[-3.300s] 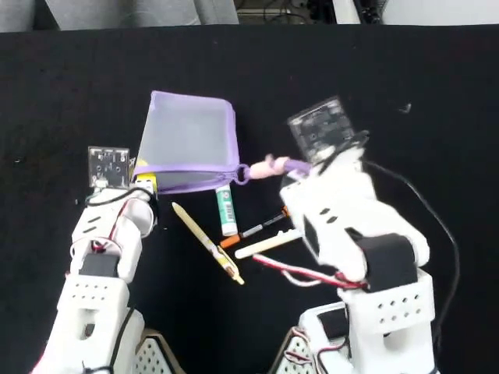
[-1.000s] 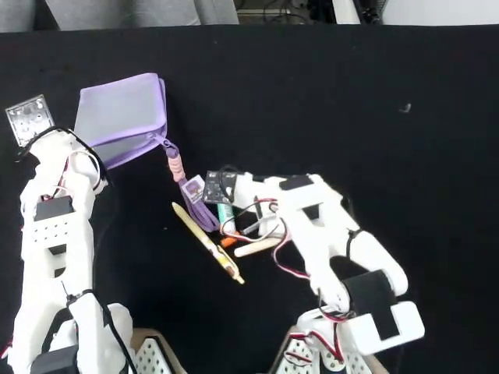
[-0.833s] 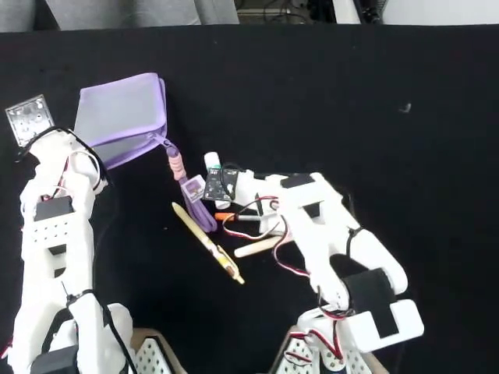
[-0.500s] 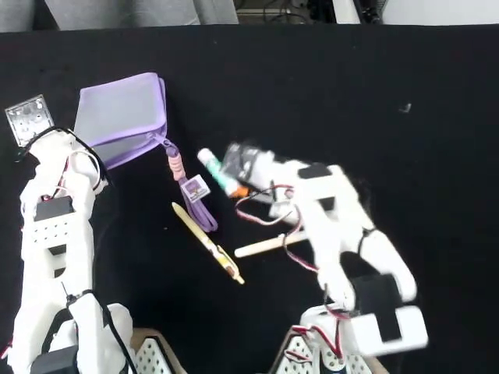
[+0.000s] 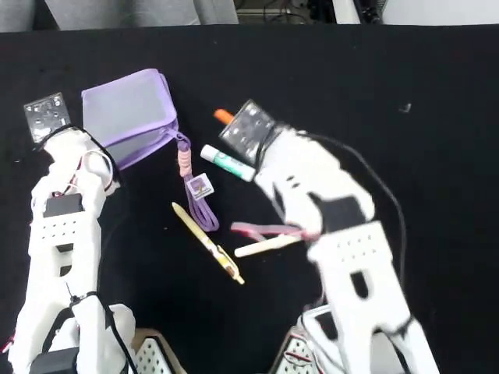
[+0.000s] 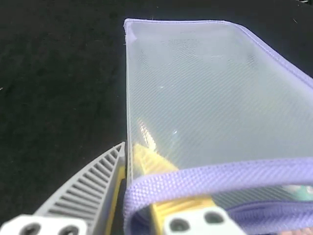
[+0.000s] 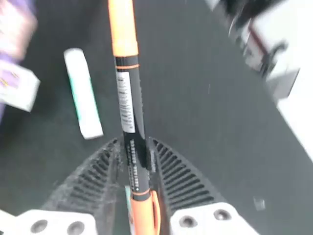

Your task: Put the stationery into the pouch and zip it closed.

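Note:
The purple mesh pouch [image 5: 129,115] lies at the back left, its strap with a pink bead and tag [image 5: 192,181] trailing forward. My left gripper [image 5: 103,153] is shut on the pouch's [image 6: 205,98] near corner, with one yellow finger [image 6: 151,164] inside it. My right gripper [image 5: 240,131] is shut on an orange-and-black pen [image 7: 128,117], held above the table to the right of the pouch, orange tip [image 5: 224,116] pointing back-left. A white-and-green tube [image 5: 228,163] lies just below that gripper. A yellow pencil [image 5: 207,242] and a white stick [image 5: 267,246] lie nearer the front.
The table is covered in black cloth [image 5: 421,125], with open room on its right half and along the back. Both arm bases stand at the front edge.
My right gripper took the pen off the table and carried it back toward the pouch. The white-and-green tube was pushed toward the back. The pouch was carried left and toward the back.

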Available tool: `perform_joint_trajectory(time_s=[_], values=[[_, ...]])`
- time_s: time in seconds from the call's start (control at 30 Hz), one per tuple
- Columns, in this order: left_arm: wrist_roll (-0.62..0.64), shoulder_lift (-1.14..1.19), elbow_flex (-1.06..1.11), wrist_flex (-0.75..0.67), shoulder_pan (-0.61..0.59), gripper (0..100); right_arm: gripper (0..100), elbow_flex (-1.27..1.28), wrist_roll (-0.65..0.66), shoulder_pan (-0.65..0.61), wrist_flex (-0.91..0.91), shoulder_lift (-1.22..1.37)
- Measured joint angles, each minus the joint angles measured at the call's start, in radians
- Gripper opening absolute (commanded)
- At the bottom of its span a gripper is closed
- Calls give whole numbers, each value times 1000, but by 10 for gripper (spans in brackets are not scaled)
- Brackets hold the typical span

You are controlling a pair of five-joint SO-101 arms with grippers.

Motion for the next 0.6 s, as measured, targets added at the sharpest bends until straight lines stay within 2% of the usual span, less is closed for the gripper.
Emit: perform_joint_trajectory(time_s=[0.13,0.27,0.47,0.6], values=[[0,0,-2,5,41,28,11,91,-118,-127,-112,-152],[0,0,-2,5,54,28,11,252,-230,-207,-341,-278],[0,0,-2,5,61,28,11,532,-330,-250,-752,-393],[0,0,-17,32,92,29,11,638,-404,-250,-939,-443]])
